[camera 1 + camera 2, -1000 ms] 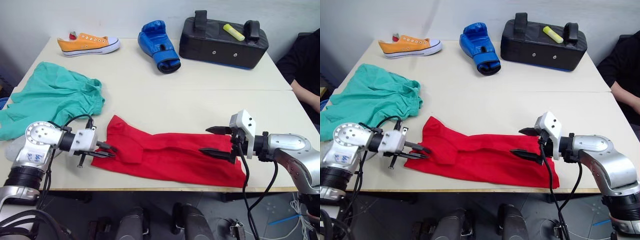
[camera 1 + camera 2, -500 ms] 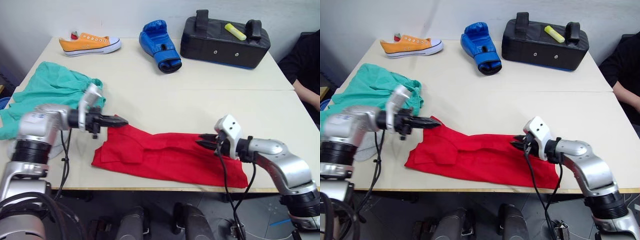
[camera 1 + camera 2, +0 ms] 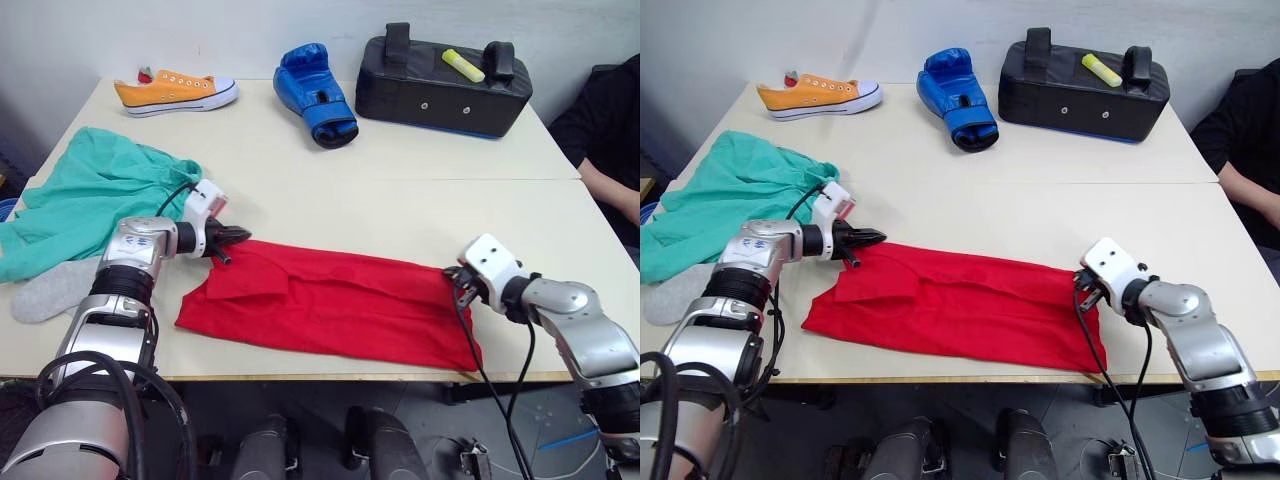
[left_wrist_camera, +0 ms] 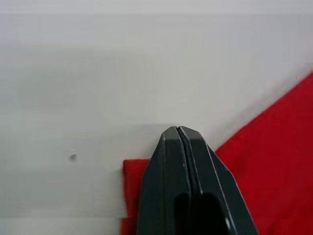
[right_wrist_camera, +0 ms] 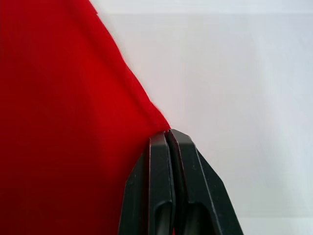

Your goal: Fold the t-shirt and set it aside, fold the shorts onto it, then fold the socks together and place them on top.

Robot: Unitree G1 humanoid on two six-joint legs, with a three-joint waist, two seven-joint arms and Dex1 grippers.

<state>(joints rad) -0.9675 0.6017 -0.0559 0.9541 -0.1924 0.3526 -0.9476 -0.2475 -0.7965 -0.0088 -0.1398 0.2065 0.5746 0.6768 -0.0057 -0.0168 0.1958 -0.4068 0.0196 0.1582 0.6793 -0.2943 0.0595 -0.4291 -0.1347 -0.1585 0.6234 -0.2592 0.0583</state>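
Note:
The red t-shirt (image 3: 330, 305) lies folded into a long band across the front of the table (image 3: 400, 200). My left gripper (image 3: 240, 236) is at the band's far left corner, shut on the t-shirt's edge (image 4: 134, 169). At the far right corner, my right gripper (image 3: 455, 276) is likewise shut on the t-shirt's edge (image 5: 146, 110). The teal shorts (image 3: 100, 195) lie crumpled on the table's left side. A grey sock (image 3: 50, 290) lies in front of the shorts, beside my left arm.
Along the back stand an orange sneaker (image 3: 175, 90), a blue boxing glove (image 3: 315, 95) and a black pad (image 3: 445, 75) with a yellow object (image 3: 467, 65) on it. A person's dark sleeve (image 3: 610, 120) shows at the right edge.
Both grippers have closed. The left moved from the t-shirt's near left side to its far left corner. The right moved to the far right corner, and the band now lies straighter.

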